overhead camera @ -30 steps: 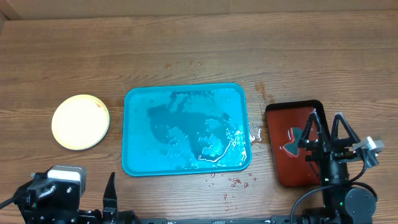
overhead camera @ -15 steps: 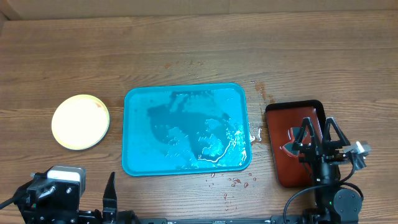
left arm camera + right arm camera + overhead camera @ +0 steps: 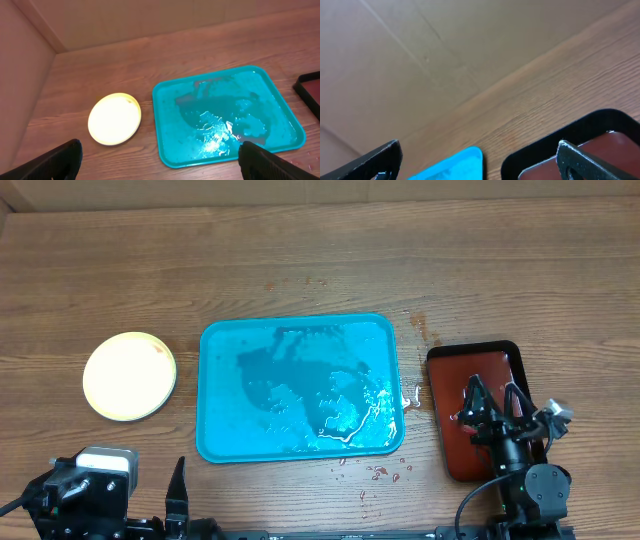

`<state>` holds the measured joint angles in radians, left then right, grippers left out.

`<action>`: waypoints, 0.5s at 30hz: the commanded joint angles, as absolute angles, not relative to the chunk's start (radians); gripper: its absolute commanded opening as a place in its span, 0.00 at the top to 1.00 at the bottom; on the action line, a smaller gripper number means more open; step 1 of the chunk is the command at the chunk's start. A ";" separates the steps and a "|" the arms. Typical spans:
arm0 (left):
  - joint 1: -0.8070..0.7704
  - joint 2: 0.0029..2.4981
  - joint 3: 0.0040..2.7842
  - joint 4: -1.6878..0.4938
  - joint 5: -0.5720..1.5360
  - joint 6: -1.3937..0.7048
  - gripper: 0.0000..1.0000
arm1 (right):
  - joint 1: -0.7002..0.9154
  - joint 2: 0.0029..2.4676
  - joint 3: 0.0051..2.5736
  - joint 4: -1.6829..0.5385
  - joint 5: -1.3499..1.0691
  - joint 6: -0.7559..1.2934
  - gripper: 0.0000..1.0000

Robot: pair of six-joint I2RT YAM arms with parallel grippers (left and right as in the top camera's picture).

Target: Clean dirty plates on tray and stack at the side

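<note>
The turquoise tray point(image 3: 300, 340) lies at the table's middle, wet and with no plates on it; it also shows in the left wrist view point(image 3: 170, 125) and a corner of it in the right wrist view point(image 3: 465, 162). A round plate with a lime-green rim and pale centre point(image 3: 129, 375) lies on the table left of the tray, also in the left wrist view point(image 3: 114, 119). I cannot tell whether other plates lie under it; no light-blue plate shows. My left gripper point(image 3: 160, 148) is open and empty, held high at the near left. My right gripper point(image 3: 493, 400) is open and empty above the dark red-brown tray.
The dark red-brown tray with a black rim point(image 3: 450, 380) lies right of the turquoise tray, also in the right wrist view point(image 3: 600, 130). Red sauce drops point(image 3: 385, 472) and water spots point(image 3: 411, 394) mark the wood near the turquoise tray's right side. A cardboard wall stands at the back.
My right gripper has come down, over the dark red-brown tray, still open. The left arm, plate and turquoise tray have not moved.
</note>
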<state>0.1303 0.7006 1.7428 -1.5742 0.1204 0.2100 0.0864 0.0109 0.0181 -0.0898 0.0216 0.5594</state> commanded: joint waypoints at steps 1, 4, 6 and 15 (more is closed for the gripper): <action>0.123 0.696 1.748 -1.571 0.128 0.221 0.00 | 0.084 0.003 0.008 -0.084 -0.003 0.512 0.00; 0.123 0.696 1.748 -1.571 0.128 0.221 0.00 | 0.084 0.003 0.008 -0.084 -0.002 0.520 0.00; 0.123 0.696 1.748 -1.571 0.128 0.221 0.00 | 0.084 0.003 0.008 -0.084 -0.002 0.520 0.00; 0.123 0.696 1.748 -1.571 0.128 0.221 0.00 | 0.084 0.003 0.008 -0.084 -0.002 0.520 0.00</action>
<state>0.1303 0.7006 1.7428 -1.5742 0.1204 0.2100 0.0868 0.0113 0.0181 -0.0898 0.0036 0.5266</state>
